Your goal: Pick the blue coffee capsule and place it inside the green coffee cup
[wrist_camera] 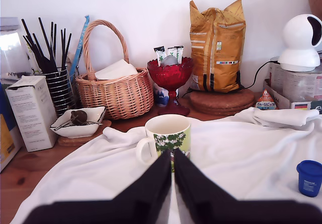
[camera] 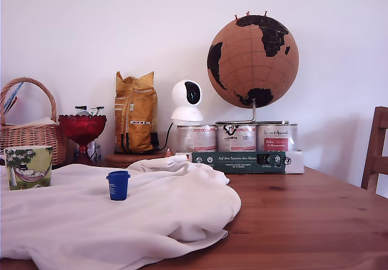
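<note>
The blue coffee capsule (camera: 118, 185) stands rim up on the white cloth (camera: 151, 215), a short way to the exterior view's right of the green coffee cup (camera: 28, 167). The cup stands upright near the exterior view's left edge. In the wrist view the cup (wrist_camera: 166, 136) is straight ahead of my gripper (wrist_camera: 172, 159), showing its tree print and white rim. The capsule (wrist_camera: 309, 177) sits off to the side near the frame edge. My black fingers (wrist_camera: 151, 183) meet with only a thin slit between them, nothing held. The exterior view does not show the gripper.
Behind the cup stand a wicker basket (wrist_camera: 115, 88), a red glass pedestal bowl (wrist_camera: 171, 78), a yellow bag (wrist_camera: 217, 45) and a white camera (wrist_camera: 301, 40). Tins (camera: 236, 138), a dark box (camera: 239, 162) and a cork globe (camera: 253, 53) line the back; a chair (camera: 376, 148) is at the right.
</note>
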